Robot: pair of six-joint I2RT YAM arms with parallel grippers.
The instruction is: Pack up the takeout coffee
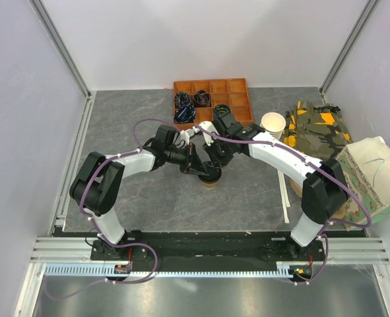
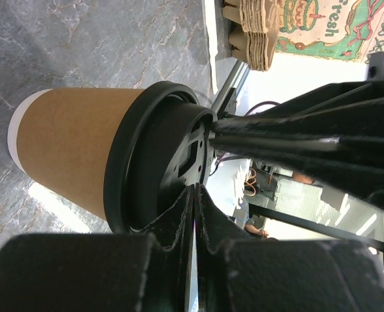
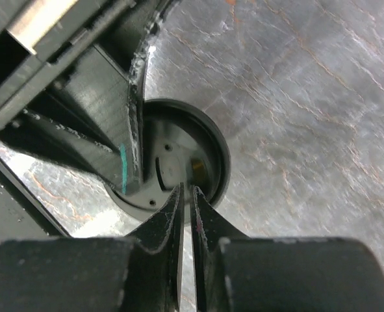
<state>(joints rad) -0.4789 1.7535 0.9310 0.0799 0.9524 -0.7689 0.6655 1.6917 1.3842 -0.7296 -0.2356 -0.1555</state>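
The takeout coffee (image 1: 210,183), a tan paper cup (image 2: 75,146) with a black lid (image 2: 146,162), stands upright on the grey table near its middle. Both grippers meet over it. My left gripper (image 1: 198,170) comes from the left; its fingers are shut, with the tips (image 2: 198,188) at the lid's top. My right gripper (image 1: 216,165) comes from the upper right, also shut, with its tips (image 3: 186,190) over the lid's (image 3: 211,149) far rim. Neither holds anything. The left gripper's finger (image 3: 132,149) lies across the lid in the right wrist view. Most of the cup is hidden from above.
An orange compartment tray (image 1: 213,100) with dark items stands at the back. Stacked cream cups (image 1: 272,123), a camouflage bag (image 1: 317,129) and a printed paper bag (image 1: 373,178) are at the right. Brown pulp cup trays (image 2: 256,32) lie by the paper bag.
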